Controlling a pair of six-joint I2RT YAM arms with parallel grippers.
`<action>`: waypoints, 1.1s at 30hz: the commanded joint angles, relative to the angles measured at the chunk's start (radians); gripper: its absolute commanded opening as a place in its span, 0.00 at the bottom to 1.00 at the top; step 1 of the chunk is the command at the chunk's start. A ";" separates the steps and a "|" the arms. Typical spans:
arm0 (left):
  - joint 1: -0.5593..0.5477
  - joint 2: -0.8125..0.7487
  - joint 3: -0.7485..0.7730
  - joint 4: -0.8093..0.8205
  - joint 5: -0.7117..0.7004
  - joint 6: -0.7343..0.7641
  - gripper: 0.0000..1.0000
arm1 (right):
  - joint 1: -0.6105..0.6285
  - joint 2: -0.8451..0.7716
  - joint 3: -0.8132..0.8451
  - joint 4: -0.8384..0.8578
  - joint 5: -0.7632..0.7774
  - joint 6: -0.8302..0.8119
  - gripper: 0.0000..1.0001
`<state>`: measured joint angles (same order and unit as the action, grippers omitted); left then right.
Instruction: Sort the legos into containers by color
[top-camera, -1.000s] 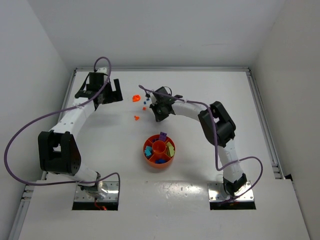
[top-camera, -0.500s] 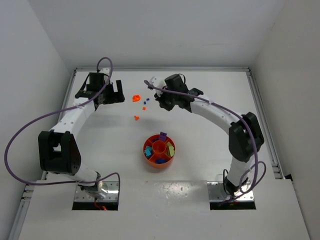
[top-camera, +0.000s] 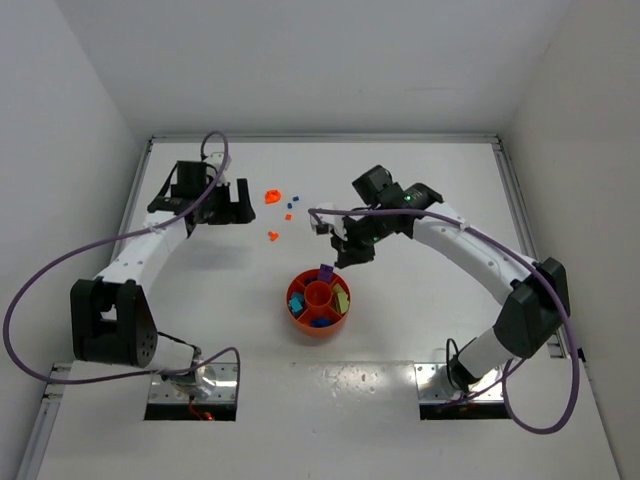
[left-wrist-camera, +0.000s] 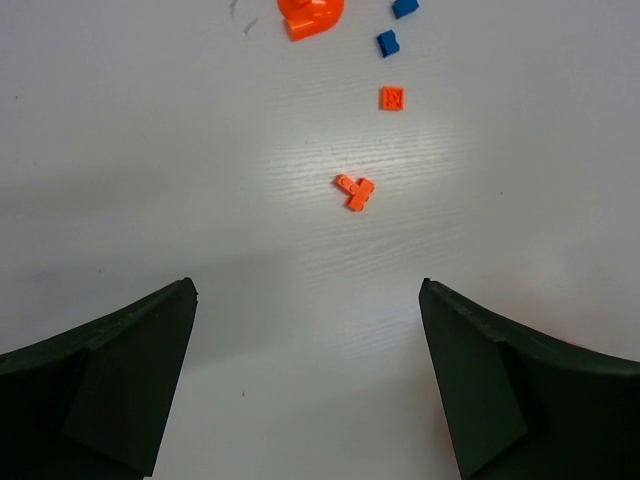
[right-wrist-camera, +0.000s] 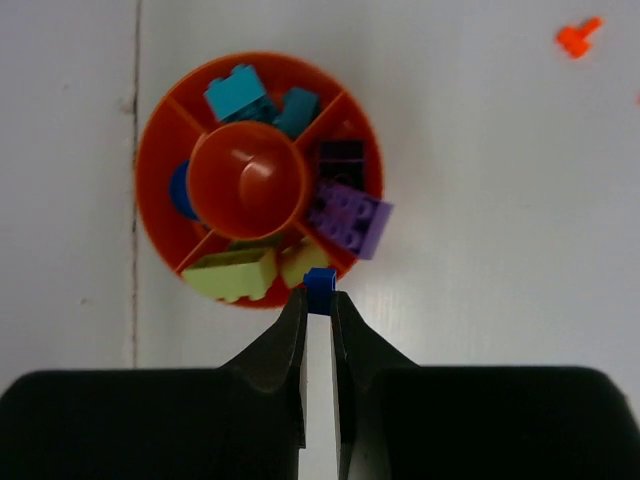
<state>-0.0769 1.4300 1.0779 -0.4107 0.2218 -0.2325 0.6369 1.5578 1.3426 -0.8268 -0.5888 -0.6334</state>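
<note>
Lego brick (right-wrist-camera: 319, 279) sits pinched in right gripper (right-wrist-camera: 318, 298), just beside tray (right-wrist-camera: 155, 130).

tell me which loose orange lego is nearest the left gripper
The T-shaped orange piece, closest ahead of the open left gripper; the small orange square and the bigger orange chunk lie farther out.

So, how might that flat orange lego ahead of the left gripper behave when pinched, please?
The flat orange lego looks like hard plastic, so it is probably stiff and light. It lies low on the smooth table, so it may skid rather than lift. Its uneven outline could make it twist in the open left gripper.
</note>
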 joint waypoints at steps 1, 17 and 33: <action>0.003 -0.074 -0.038 0.023 0.030 0.035 1.00 | 0.006 -0.056 -0.032 -0.172 -0.101 -0.170 0.00; 0.003 -0.206 -0.136 0.023 0.010 0.079 1.00 | 0.040 -0.081 -0.065 -0.129 -0.118 -0.141 0.00; 0.003 -0.226 -0.157 0.013 -0.010 0.098 1.00 | 0.259 0.005 -0.054 -0.023 0.009 0.012 0.00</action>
<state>-0.0769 1.2331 0.9295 -0.4110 0.2153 -0.1440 0.8646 1.5558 1.2850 -0.8890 -0.5983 -0.6411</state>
